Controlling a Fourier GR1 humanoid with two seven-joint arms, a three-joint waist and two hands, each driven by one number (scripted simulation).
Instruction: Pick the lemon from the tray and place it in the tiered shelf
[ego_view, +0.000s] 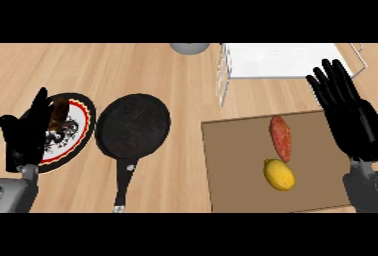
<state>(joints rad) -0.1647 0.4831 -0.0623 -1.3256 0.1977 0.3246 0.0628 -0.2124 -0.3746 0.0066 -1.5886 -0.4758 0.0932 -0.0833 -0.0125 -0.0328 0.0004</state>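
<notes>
A yellow lemon (279, 174) lies on the brown tray (236, 165), near its front. Just behind it on the same tray is a reddish-orange sweet potato (281, 138). The white wire tiered shelf (284, 60) stands at the back right, beyond the tray. My right hand (347, 117) is open, fingers straight, over the tray's right edge, to the right of the lemon and apart from it. My left hand (26, 135) is open at the far left, fingers up, over the plate.
A black frying pan (133, 125) sits left of the tray, its handle (122, 185) pointing toward me. A patterned plate (74, 131) with red rim holds a brown food item (57, 113) at far left. A grey round object (189, 47) shows at the back edge.
</notes>
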